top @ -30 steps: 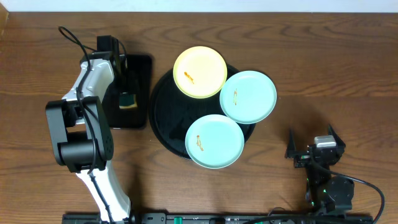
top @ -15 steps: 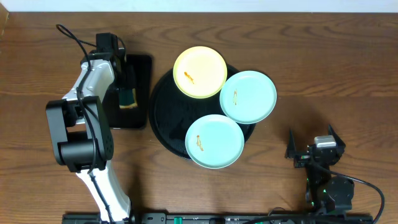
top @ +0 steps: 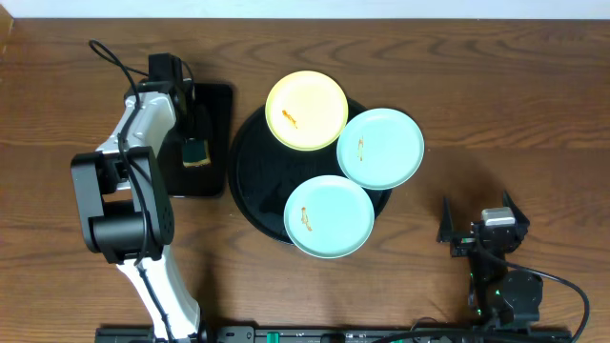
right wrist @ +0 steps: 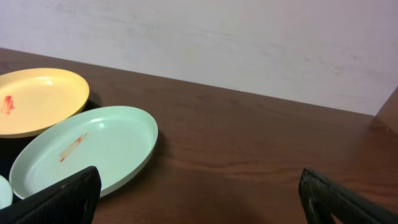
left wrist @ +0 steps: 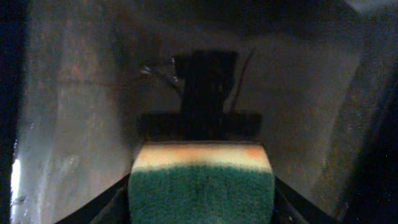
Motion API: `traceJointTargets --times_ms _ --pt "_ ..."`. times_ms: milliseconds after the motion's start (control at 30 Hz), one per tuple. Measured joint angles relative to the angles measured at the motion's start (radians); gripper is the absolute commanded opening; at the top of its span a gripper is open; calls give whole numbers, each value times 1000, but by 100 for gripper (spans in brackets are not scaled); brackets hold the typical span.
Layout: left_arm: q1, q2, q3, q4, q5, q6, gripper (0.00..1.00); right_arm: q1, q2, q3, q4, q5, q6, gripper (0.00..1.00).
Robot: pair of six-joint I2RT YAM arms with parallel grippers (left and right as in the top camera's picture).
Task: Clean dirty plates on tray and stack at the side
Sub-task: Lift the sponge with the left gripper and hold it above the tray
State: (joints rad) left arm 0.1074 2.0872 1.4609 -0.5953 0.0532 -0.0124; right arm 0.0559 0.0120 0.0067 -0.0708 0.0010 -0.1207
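While right tool [right wrist: 199,202] gapes (left tool [left wrist: 201,208]: can't tell), three plates [top: 329,216] rest on one tray [top: 255,176].

Left arm [top: 143,122]: white shells, black joints, looped black cable.
Right arm [top: 515,291]: black, grey block, green light.
Right pincer [right wrist: 199,196]: black fingers.

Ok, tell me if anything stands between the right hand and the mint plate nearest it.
Nothing visible does: only bare tabletop lies between the right hand and the mint plate on the tray's right edge.
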Motion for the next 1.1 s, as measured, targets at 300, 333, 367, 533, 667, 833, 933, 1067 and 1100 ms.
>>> traceJointTargets --times_ms 300,333,367,533,667,833,933,1067,1100 --pt "1 -7 -54 72 0 -13 38 0 0 0 0 0 0 99" --pt "1 -11 -54 72 0 -12 31 0 0 0 0 0 0 99" --pt "1 -22 -55 69 0 -15 26 0 0 0 0 0 0 99" --pt "1 -122 -60 65 0 -9 7 0 0 0 0 0 0 99" --pt "1 -172 -60 51 0 -5 8 0 0 0 0 0 0 99" --pt "1 -168 -60 29 0 -5 8 0 0 0 0 0 0 99" --pt "1 -168 -60 31 0 -5 10 0 0 0 0 0 0 99" --pt "1 -168 -60 47 0 -5 11 0 0 0 0 0 0 99" --pt "1 -168 -60 50 0 -5 11 0 0 0 0 0 0 99"
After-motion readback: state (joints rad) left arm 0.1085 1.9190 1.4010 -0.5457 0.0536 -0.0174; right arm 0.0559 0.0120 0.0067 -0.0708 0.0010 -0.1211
